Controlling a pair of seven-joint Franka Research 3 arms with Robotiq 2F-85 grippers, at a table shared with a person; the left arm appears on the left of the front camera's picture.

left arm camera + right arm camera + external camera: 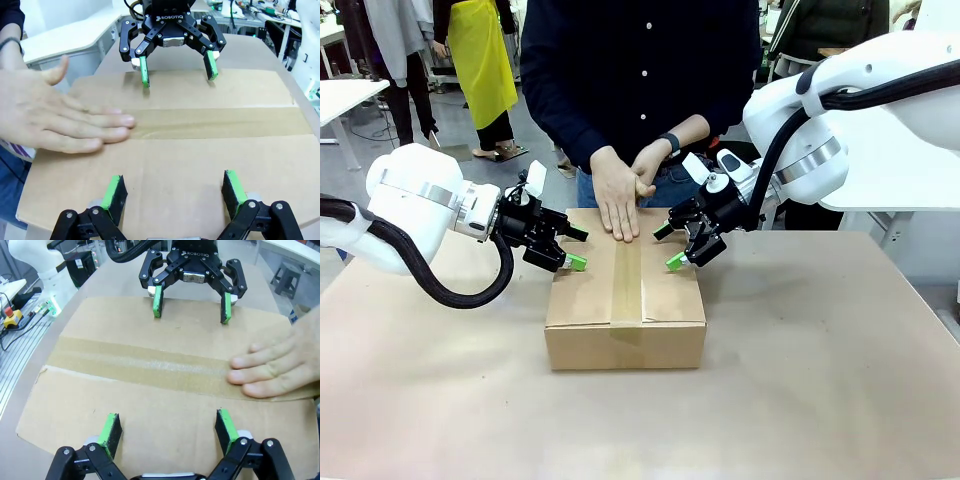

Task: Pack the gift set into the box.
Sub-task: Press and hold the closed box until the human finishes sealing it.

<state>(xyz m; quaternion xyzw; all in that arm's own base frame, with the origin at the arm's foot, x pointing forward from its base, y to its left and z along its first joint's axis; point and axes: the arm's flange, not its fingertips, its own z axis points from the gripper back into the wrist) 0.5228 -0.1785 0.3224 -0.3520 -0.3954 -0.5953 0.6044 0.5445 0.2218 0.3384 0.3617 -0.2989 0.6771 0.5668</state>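
Tabletop [820, 400] | box [625, 310] taped shut under the person's hand [617, 195] | left gripper [572, 248], right gripper [670, 246] spread wide, empty | likely stiff, light; clasp opposite side walls

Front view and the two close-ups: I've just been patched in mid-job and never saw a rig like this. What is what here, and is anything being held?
The front view looks across the table from between two white robot arms. The left gripper and right gripper hover open, with nothing in them, at either side of the closed cardboard box. A tape strip runs along its top seam. The person's hand lies flat on the far end of the tape.

Each close-up comes from a camera on one wrist: its own green-padded fingers rise from the bottom edge, and the other arm's gripper faces it across the box top. Neither gripper holds anything.
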